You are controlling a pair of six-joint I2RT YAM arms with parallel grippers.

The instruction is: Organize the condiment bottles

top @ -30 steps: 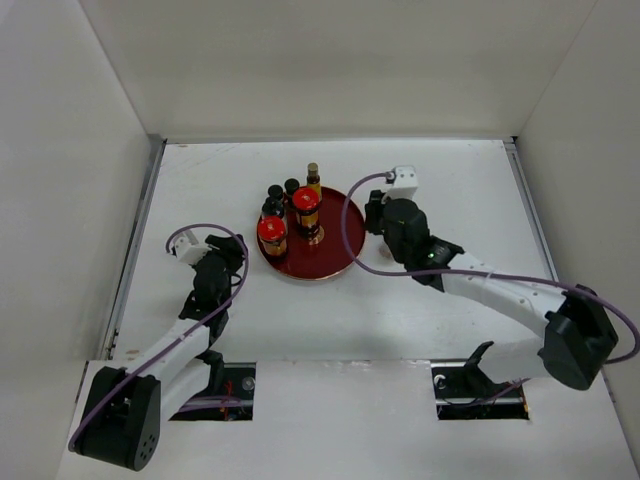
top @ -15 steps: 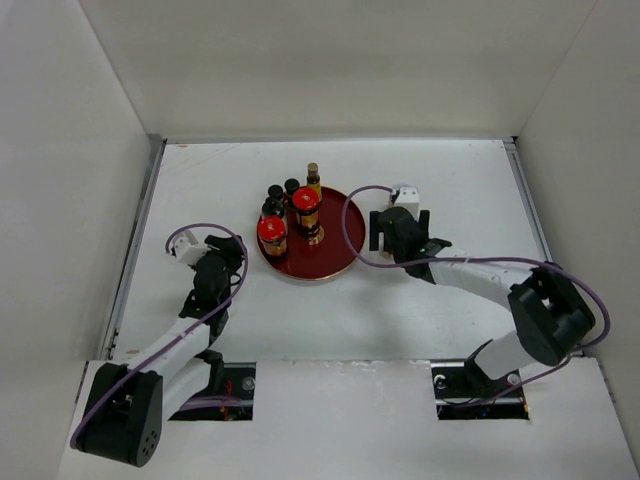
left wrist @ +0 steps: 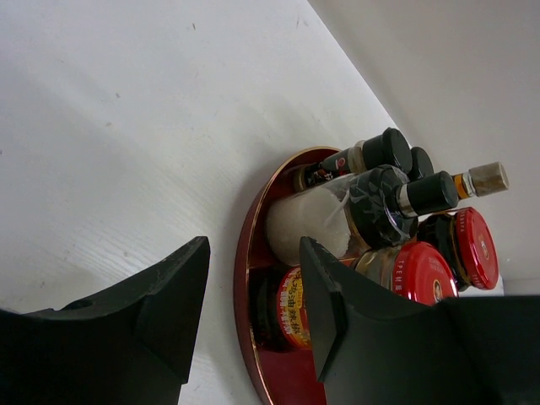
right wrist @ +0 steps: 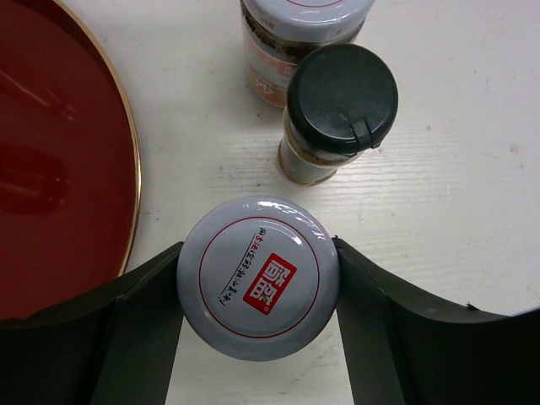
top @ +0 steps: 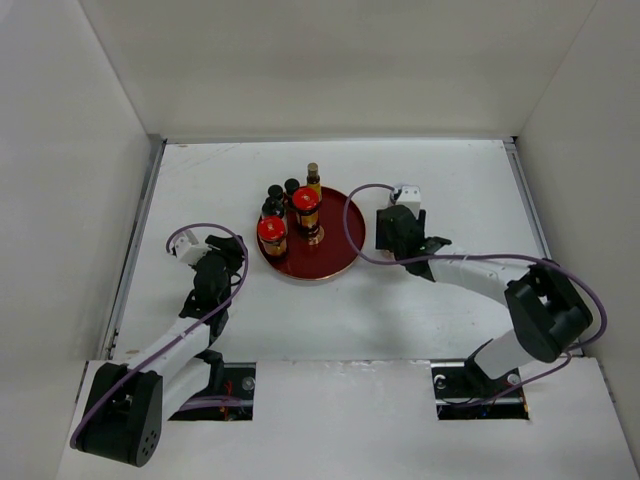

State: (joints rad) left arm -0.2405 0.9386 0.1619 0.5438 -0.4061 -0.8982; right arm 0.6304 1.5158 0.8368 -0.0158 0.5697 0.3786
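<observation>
Contact is seen at the right gripper: its two fingers bear on opposite sides of the lid of a white-lidded jar. This jar stands upright on the table, just right of the red tray and off it. Just ahead of it, also on the table, stand a black-capped bottle and, touching that or nearly so, a second white-lidded jar. The left gripper hangs low to the left of the tray, fingers apart with nothing between them. On the left part of the tray stand two red-lidded jars. Three small dark-capped bottles and a slim gold-capped bottle cluster at the far-left rim; these stand on the tray.
</observation>
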